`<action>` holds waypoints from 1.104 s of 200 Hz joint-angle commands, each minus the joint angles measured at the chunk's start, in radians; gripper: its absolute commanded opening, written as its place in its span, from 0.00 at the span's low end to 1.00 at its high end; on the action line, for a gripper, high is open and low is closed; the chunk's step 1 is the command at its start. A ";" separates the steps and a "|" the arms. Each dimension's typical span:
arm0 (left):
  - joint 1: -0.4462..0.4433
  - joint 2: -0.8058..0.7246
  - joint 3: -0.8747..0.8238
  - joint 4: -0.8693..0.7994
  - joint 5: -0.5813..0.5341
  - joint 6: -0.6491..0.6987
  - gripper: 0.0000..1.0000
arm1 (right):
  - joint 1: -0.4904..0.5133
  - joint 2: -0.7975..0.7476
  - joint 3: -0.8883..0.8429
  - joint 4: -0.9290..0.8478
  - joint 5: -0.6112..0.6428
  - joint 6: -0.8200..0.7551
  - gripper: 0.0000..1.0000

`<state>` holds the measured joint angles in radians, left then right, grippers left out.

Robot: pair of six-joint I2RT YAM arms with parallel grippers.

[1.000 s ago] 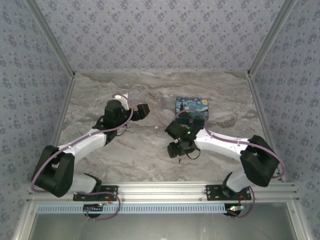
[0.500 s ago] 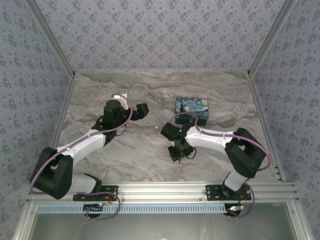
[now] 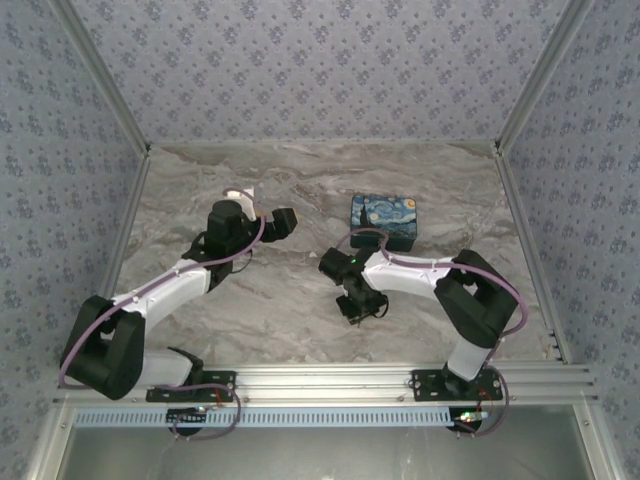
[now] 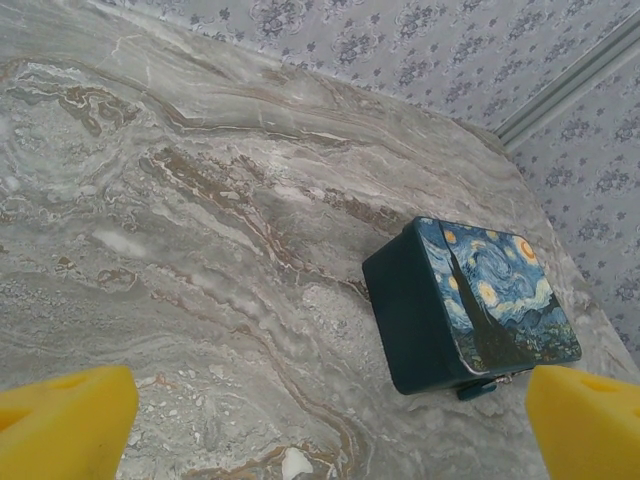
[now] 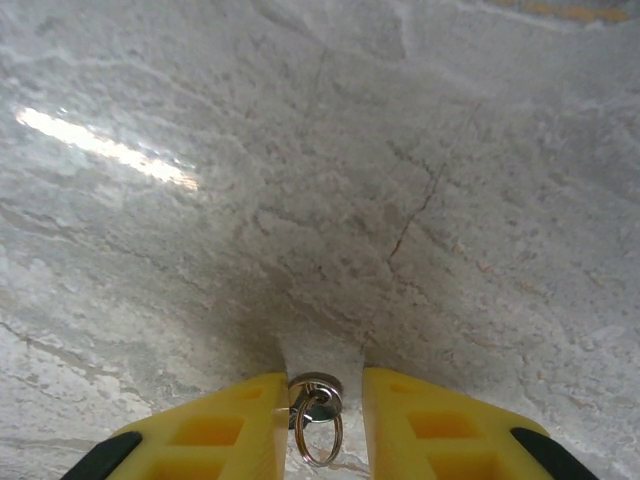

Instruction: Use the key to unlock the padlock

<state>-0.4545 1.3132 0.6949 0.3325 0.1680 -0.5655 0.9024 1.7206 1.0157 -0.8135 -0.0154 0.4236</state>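
Overhead view: the marbled grey worktop (image 3: 300,175) carries a painted box (image 3: 384,220) with a blue-and-yellow swirl pattern, lying right of centre in the frame. The left gripper (image 3: 285,222) is held left of centre, well apart from the box. The right gripper (image 3: 356,308) is below the box in the frame, near it but not touching, and points down toward the worktop.

Left wrist view: the left gripper (image 4: 325,420) has its jaws released. The two yellow fingertips (image 4: 65,420) sit at opposite lower corners of the frame with nothing between them. The box (image 4: 470,300) lies at the right of the frame, painted lid up, dark teal side wall showing. At the box's lower corner, touching it, a small blue piece with a silvery bit projects. This is taken to be the padlock (image 4: 480,387), though it is too small to confirm detail or whether it is fastened.

Right wrist view: the right gripper (image 5: 322,390) has its jaws drawn close together, closing around the key (image 5: 314,405). The key's round head and a thin split ring show in the narrow gap at the bottom centre of the frame. The blade is hidden. Bare worktop (image 5: 320,180) lies beyond, with a bright reflection at upper left.
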 commanded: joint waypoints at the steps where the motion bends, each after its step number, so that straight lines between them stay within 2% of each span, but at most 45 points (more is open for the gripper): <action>1: -0.006 -0.032 0.009 -0.015 -0.008 0.024 0.99 | 0.005 0.010 0.019 -0.052 0.005 -0.016 0.27; 68: -0.005 -0.039 0.016 -0.028 -0.014 0.034 0.99 | 0.006 0.034 -0.010 -0.026 -0.007 -0.012 0.19; 130: -0.005 -0.048 0.036 -0.037 -0.017 0.050 0.99 | -0.041 -0.060 -0.087 0.063 -0.079 0.007 0.00; 160: -0.006 -0.055 0.040 -0.021 -0.004 0.046 0.99 | -0.091 -0.193 -0.166 0.206 -0.144 0.072 0.00; 195: -0.006 -0.059 0.051 -0.005 0.033 0.027 0.99 | -0.171 -0.408 -0.303 0.494 -0.206 0.197 0.00; 221: -0.007 -0.049 0.071 0.015 0.095 0.002 0.99 | -0.240 -0.551 -0.414 0.716 -0.224 0.348 0.00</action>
<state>-0.4545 1.2823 0.7147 0.3046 0.1925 -0.5415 0.7101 1.2732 0.6849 -0.3668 -0.1947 0.6060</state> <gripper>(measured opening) 0.994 0.054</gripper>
